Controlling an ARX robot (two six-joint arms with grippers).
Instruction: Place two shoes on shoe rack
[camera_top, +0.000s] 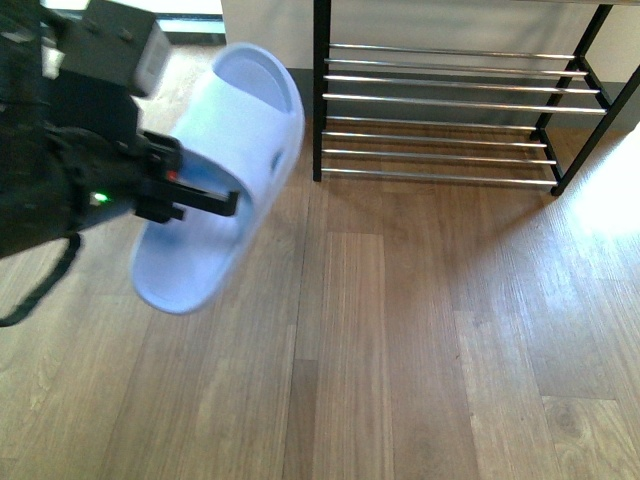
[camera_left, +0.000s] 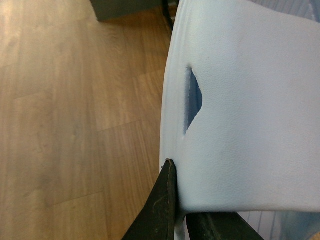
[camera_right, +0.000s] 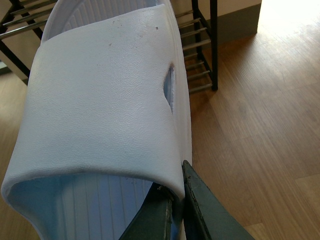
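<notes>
The shoes here are white slide sandals. One white slide sandal (camera_top: 225, 170) hangs tilted in the air at the left, in front of the shoe rack (camera_top: 450, 97). My left gripper (camera_top: 215, 205) is shut on the edge of its strap. In the left wrist view the sandal's strap (camera_left: 250, 100) fills the right half, pinched by the left gripper (camera_left: 182, 200). My right gripper (camera_right: 175, 180) is shut on the strap edge of a white slide sandal (camera_right: 100, 100), with the rack (camera_right: 214, 45) behind it. The right arm is outside the front view.
The rack has black side frames and chrome bars, bare where they show, and stands against the wall. Wooden plank floor (camera_top: 400, 350) spreads in front of it. A bright sun patch (camera_top: 615, 195) lies at the rack's right foot. A black cable (camera_top: 40, 290) loops below my left arm.
</notes>
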